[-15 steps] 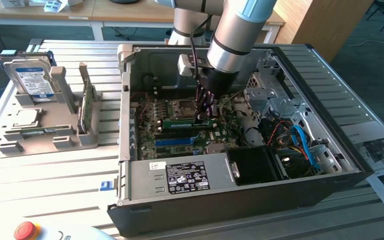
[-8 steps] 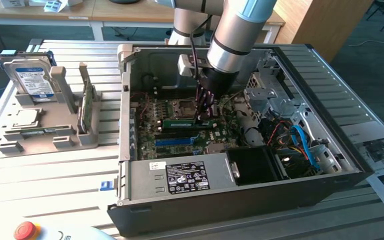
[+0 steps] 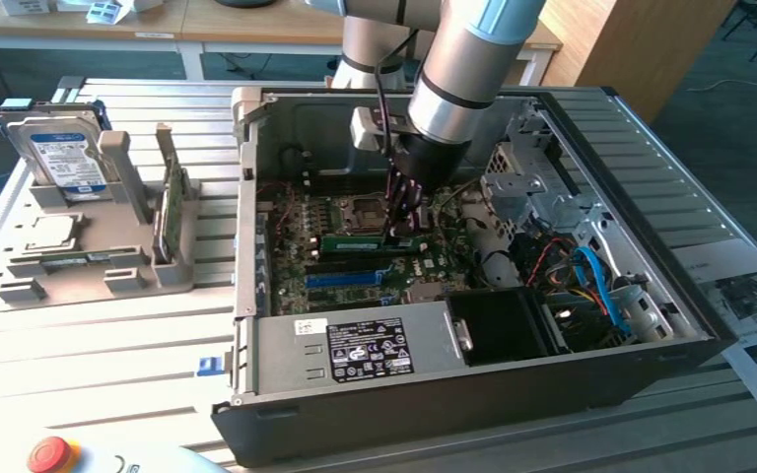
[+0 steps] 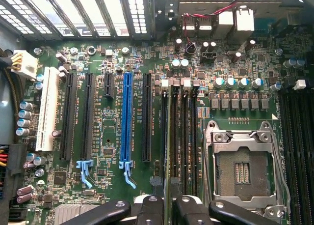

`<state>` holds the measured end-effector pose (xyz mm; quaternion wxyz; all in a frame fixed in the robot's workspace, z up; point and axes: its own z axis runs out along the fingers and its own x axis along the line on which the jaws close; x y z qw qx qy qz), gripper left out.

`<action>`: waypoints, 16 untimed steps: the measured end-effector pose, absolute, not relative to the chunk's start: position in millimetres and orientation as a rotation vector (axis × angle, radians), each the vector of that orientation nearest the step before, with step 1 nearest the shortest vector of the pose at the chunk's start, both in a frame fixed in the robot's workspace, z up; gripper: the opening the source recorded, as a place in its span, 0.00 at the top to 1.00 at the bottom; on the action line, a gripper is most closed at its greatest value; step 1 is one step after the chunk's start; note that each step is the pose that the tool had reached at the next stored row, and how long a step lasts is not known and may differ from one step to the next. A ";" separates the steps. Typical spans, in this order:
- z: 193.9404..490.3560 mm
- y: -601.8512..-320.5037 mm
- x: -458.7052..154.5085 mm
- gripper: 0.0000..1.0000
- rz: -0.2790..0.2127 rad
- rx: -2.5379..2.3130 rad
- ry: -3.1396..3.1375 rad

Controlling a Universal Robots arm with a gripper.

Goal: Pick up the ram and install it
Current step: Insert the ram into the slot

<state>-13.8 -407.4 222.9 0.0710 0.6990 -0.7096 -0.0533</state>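
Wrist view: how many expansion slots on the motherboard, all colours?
6, in a row: white slot, two long black slots, short black slot, blue slot, long black slot beside the memory slots. None seems hidden.

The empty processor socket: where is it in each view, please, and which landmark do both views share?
Exterior view: the processor socket lies near the middle, beyond the blue slot.
Wrist view: the socket sits beside the black memory slots, which part it from the blue slot.
Shared landmark: the blue slot.
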 end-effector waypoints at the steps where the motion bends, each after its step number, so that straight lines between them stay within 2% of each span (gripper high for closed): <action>1: 222.9 -407.4 -13.8 0.82 -0.160 2.102 -2.134; 7: 222.8 -407.2 -13.8 0.82 -0.159 2.101 -2.133; 9: 222.9 -407.2 -13.8 0.89 -0.159 2.101 -2.133; 16: 223.2 -407.2 -13.8 0.89 -0.159 2.101 -2.133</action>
